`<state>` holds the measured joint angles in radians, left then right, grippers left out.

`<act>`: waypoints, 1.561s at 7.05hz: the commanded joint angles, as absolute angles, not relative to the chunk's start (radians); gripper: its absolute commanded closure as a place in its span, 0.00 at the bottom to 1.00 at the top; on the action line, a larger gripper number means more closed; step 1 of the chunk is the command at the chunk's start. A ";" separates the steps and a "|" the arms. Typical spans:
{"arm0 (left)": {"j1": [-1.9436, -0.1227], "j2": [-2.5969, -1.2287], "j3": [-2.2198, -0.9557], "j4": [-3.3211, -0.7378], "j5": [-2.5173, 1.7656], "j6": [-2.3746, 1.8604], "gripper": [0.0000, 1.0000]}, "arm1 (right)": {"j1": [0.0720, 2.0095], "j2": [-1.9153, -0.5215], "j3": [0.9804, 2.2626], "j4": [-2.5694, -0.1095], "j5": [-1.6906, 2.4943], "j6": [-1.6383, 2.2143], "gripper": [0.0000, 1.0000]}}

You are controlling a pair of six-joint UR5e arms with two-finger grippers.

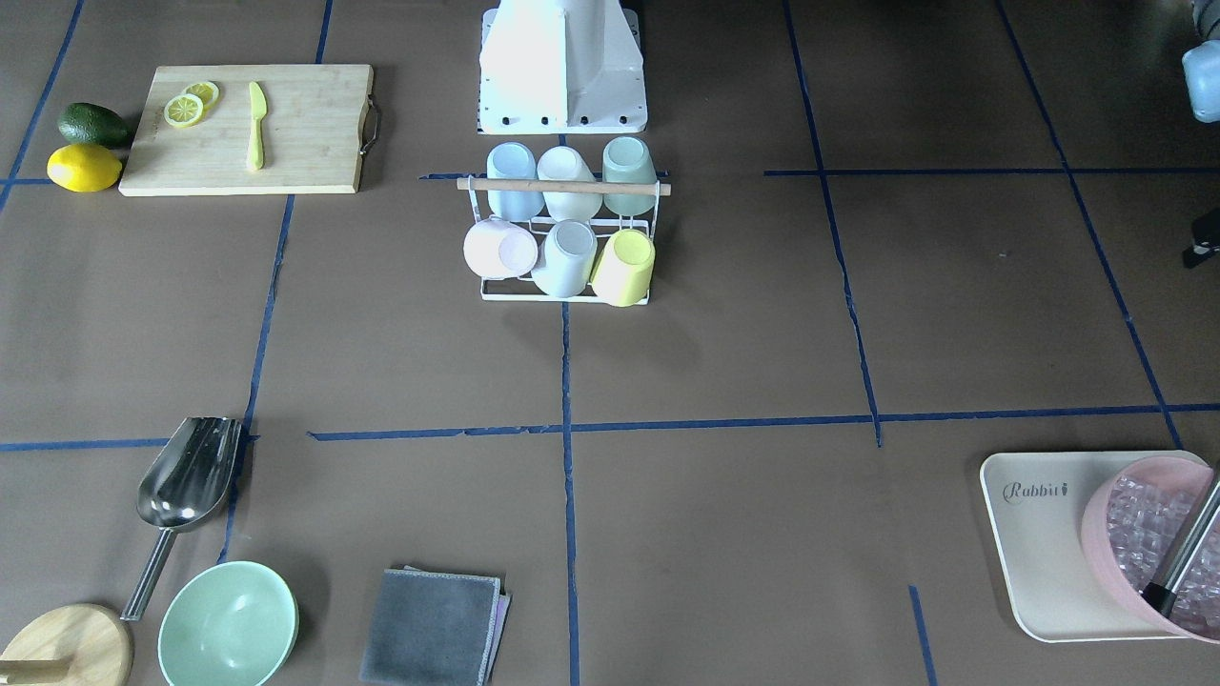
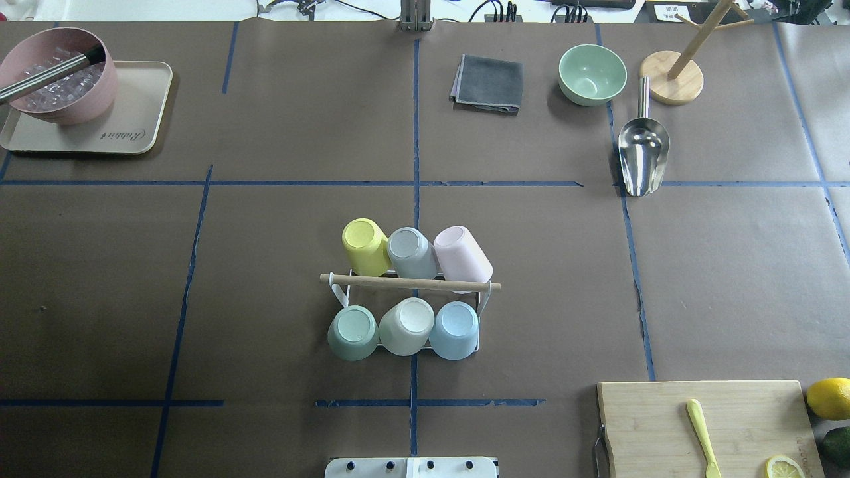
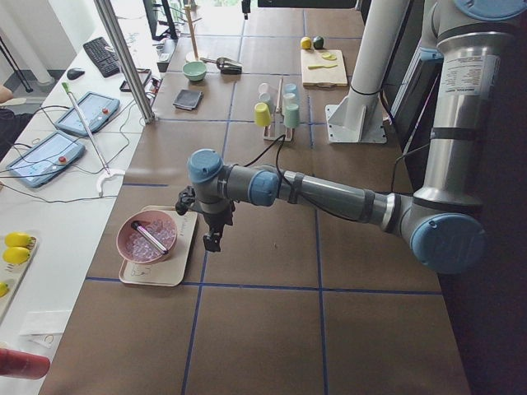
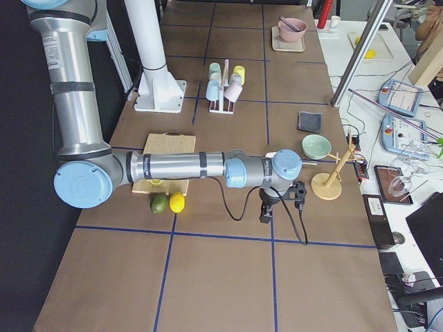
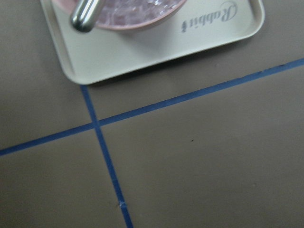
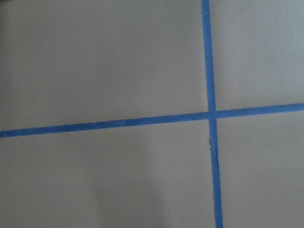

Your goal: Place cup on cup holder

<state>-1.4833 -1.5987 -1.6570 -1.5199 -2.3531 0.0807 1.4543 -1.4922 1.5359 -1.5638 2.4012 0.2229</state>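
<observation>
The cup holder [image 2: 410, 283] is a white wire rack with a wooden rod across the top, at the table's middle near the robot base; it also shows in the front-facing view [image 1: 562, 187]. Several pastel cups sit upside down on its prongs in two rows, among them a yellow cup [image 2: 364, 245], a pink cup [image 2: 463, 253] and a light blue cup [image 2: 455, 330]. My left gripper [image 3: 212, 241] hangs over the table beside the cream tray, far from the rack. My right gripper [image 4: 264, 216] hangs near the wooden stand. Both grippers are open.
A cream tray [image 2: 143, 129] holds a pink bowl [image 2: 63, 83] of ice at the far left. A grey cloth [image 2: 488, 83], green bowl [image 2: 592, 73], metal scoop [image 2: 642, 156] and wooden stand [image 2: 672, 83] lie far right. A cutting board [image 2: 664, 425], lemon [image 2: 829, 397] and avocado [image 2: 838, 445] are near right.
</observation>
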 commanded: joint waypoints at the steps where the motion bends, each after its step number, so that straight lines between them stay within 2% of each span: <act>1: -1.622 -1.547 -1.542 -1.519 -2.379 0.098 0.00 | 1.494 -1.662 1.686 -1.562 2.357 0.154 0.00; 3: -1.641 -1.532 -1.540 -1.516 -2.376 0.083 0.00 | 1.505 -1.730 1.767 -1.565 2.313 0.147 0.00; 5: -1.643 -1.535 -1.546 -1.517 -2.379 0.008 0.00 | 1.545 -1.771 1.756 -1.566 2.309 0.000 0.00; 8: -1.640 -1.549 -1.592 -1.525 -2.391 -0.139 0.00 | 1.595 -1.816 1.762 -1.568 2.233 -0.020 0.00; 11: -1.631 -1.534 -1.592 -1.678 -2.379 -0.150 0.00 | 1.615 -1.816 1.763 -1.566 2.246 -0.018 0.00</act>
<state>-1.6336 -1.5416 -1.5932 -1.6214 -2.3824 -0.1454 1.6006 -1.8148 1.7621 -1.5669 2.2420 -0.0177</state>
